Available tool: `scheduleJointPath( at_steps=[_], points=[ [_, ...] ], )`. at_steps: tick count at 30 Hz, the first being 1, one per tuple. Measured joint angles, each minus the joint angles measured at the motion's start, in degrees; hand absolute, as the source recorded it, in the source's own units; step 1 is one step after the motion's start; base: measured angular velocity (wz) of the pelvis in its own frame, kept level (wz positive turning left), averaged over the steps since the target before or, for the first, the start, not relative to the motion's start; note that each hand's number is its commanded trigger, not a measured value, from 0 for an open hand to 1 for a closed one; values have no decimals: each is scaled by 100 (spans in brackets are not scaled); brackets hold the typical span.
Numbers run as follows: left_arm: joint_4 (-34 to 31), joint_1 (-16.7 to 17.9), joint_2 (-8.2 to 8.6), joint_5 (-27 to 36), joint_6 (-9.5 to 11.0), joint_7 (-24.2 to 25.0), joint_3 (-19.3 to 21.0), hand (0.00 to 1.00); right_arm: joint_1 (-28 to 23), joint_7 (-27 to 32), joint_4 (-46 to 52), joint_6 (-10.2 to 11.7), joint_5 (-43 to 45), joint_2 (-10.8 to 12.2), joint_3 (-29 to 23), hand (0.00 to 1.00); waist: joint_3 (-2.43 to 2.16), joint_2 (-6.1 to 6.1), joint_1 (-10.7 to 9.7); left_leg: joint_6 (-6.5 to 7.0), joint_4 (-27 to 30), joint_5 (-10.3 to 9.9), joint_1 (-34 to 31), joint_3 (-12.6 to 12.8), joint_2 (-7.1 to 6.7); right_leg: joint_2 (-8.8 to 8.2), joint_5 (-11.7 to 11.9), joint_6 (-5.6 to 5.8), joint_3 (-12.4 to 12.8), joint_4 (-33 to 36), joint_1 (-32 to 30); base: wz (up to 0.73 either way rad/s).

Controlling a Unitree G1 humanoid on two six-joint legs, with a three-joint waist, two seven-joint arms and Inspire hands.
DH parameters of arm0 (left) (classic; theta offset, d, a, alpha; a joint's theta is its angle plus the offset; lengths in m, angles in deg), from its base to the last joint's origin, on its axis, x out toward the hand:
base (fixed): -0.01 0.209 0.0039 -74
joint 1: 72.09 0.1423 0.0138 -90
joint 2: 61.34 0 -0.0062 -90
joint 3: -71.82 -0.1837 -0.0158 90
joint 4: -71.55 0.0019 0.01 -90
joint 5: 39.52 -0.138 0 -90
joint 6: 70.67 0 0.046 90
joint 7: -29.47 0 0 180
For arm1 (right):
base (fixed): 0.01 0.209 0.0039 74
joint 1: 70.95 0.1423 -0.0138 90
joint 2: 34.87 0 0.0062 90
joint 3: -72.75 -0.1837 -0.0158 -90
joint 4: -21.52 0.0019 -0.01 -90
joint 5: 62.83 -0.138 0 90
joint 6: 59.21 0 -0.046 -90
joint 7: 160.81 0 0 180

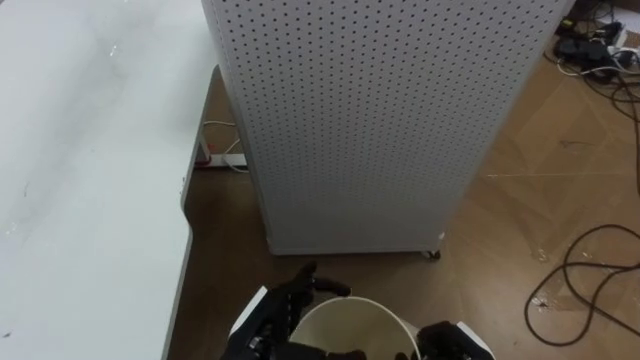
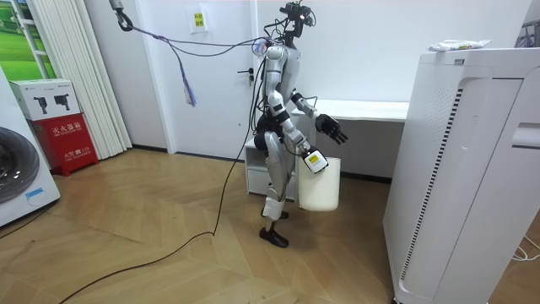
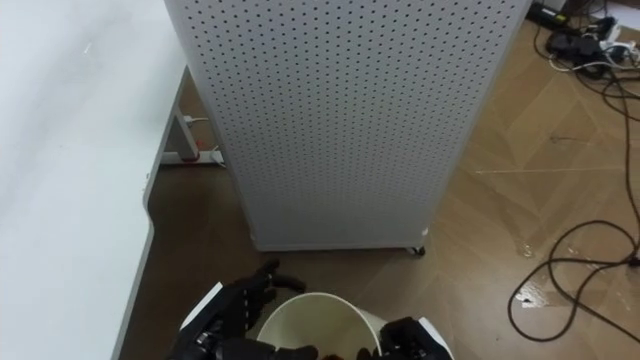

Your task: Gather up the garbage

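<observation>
Left hand (image 1: 287, 305) open, fingers spread above white bin (image 1: 360, 305) rim; right hand (image 1: 440, 341) at rim, grip unclear.

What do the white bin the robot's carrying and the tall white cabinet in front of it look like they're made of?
White bin: likely plastic, judging by its thin, smooth, matte rim. Cabinet: probably painted sheet metal, since its flat panels carry a regular grid of small punched holes; perforated board is possible too.

Table (image 1: 90, 180) left, cabinet (image 1: 370, 120) ahead, bin (image 1: 350, 303) before it, cables (image 1: 590, 270) right
</observation>
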Motion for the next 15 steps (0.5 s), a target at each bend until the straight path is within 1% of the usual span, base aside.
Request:
scheduleJointPath(
  at_steps=[4, 8, 12, 15],
  points=[
    [-1, -16, -46, 0, 0, 0, 3, 0, 23, -10, 2, 0, 0, 0, -1, 100, 0, 6, -3, -1, -6, 2, 36, 1, 1, 3, -1, 2, 1, -54, 50, 0],
    [-12, -108, -46, 0, 0, -2, 6, 0, 111, -19, 3, 1, 1, -2, -1, 100, 0, 7, -6, 1, -19, 3, 42, 2, -2, 9, 12, 22, -2, -94, 67, 0],
    [-208, -126, -73, -5, 1, -8, 17, 0, 126, -20, 35, 6, 0, -33, -10, 100, -5, 14, -1, 0, -37, 4, 53, 2, -1, 5, 12, 22, -21, -97, 77, 0],
    [-311, -90, -70, -19, 1, -28, 125, 0, 54, -17, 51, 6, 2, -69, -22, 100, -10, 11, -12, -16, -223, 45, 296, 4, -20, 15, 15, 27, -37, -199, 290, 0]
  ],
)
